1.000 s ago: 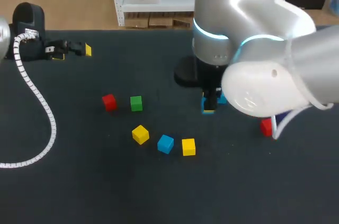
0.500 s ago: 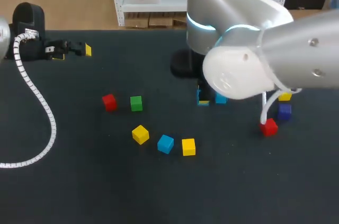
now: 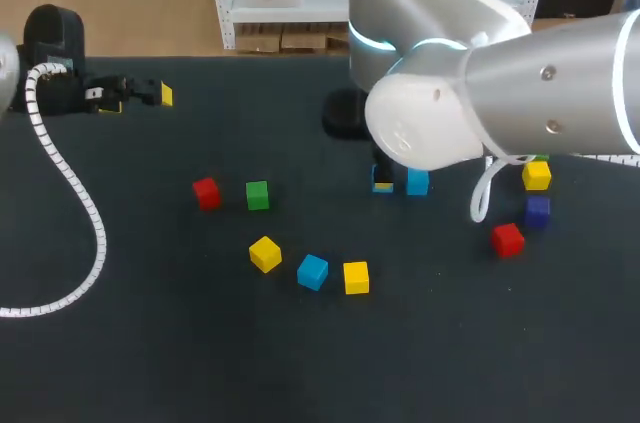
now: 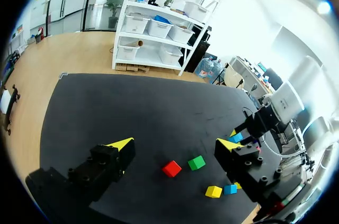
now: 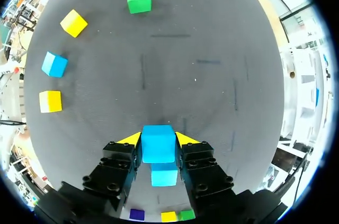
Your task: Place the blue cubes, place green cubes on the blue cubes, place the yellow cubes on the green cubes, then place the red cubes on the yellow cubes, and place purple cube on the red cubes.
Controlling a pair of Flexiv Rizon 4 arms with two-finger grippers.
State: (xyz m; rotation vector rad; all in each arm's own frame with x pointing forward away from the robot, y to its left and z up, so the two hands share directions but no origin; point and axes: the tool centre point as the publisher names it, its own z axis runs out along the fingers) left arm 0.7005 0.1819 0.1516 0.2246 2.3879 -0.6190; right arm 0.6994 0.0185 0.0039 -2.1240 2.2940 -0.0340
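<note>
Holding a small blue cube (image 5: 158,143) between its yellow fingertips (image 5: 131,139), the right gripper (image 5: 158,139) hangs just beside the second blue cube (image 5: 164,175) near the scene's middle and may knock it when lowering; the left gripper (image 4: 176,143), far left, stands open.

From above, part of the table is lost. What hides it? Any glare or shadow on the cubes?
Head view: the right arm, its silver shell catching the light, hides the table behind it; the cubes cast only faint shadows. Right wrist view: even light, no glare on the blue cube held in the right gripper.
</note>
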